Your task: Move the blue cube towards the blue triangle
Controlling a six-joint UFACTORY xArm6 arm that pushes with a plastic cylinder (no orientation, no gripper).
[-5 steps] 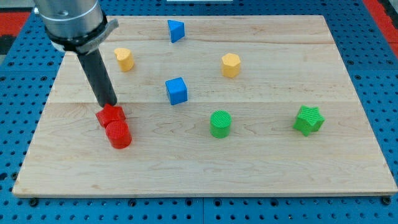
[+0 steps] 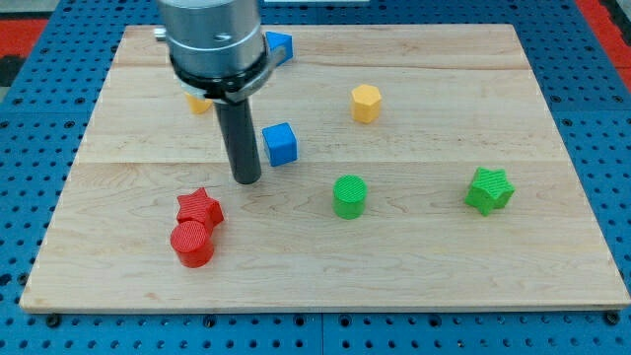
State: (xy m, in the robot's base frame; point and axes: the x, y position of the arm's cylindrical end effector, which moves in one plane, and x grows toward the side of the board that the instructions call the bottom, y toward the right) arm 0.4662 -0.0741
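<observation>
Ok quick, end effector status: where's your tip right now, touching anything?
No gripper, just the rod. My tip is on the board, just to the view's lower left of the blue cube, apparently not touching it. Holding nothing.

1. We see a pale wooden board [image 2: 552,247] of joined planks filling most of the view.
2. Beneath it lies a blue perforated base [image 2: 601,118].
3. A red strip [image 2: 20,30] shows at the view's top left.
</observation>
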